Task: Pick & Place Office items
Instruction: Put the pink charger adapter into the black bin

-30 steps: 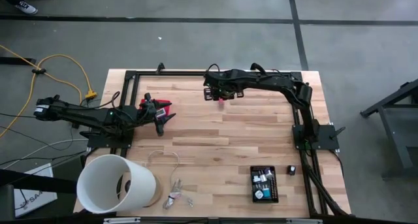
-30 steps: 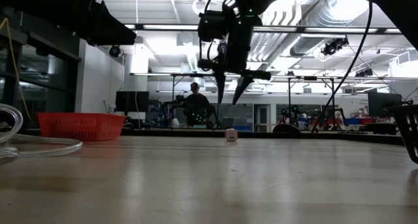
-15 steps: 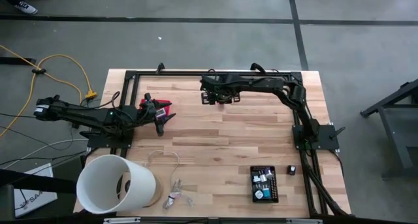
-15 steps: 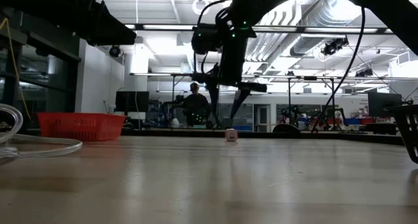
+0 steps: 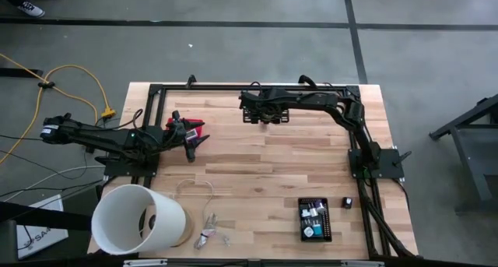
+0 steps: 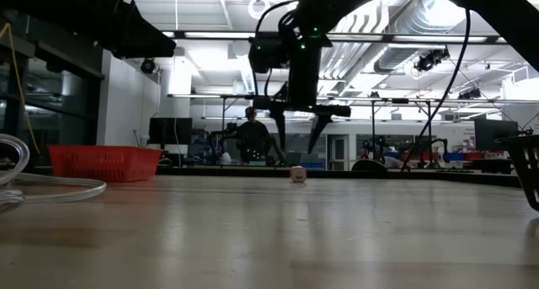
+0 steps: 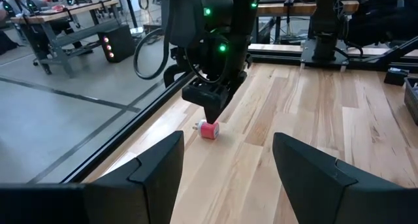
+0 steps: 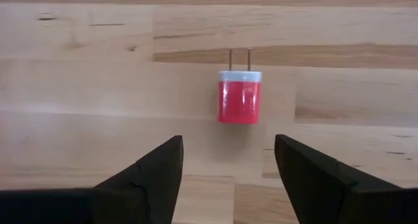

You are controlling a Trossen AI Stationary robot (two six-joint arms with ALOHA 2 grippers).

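One pink plug-in charger [image 8: 239, 97], with a white face and two metal prongs, is lying on its side on the wooden table [image 5: 264, 173] near the far edge, and the right gripper [image 8: 225, 168] is hanging just above it with its two fingers spread wide and touching nothing. The left gripper [image 7: 225, 165] is waiting over the table's left side, its two fingers also standing apart and empty. One black tray [image 5: 315, 219] is sitting near the front right holding several small pieces too small to count, one small black block [image 5: 347, 203] is lying just beside it, and one white tub [image 5: 138, 219] is resting at the front left corner.
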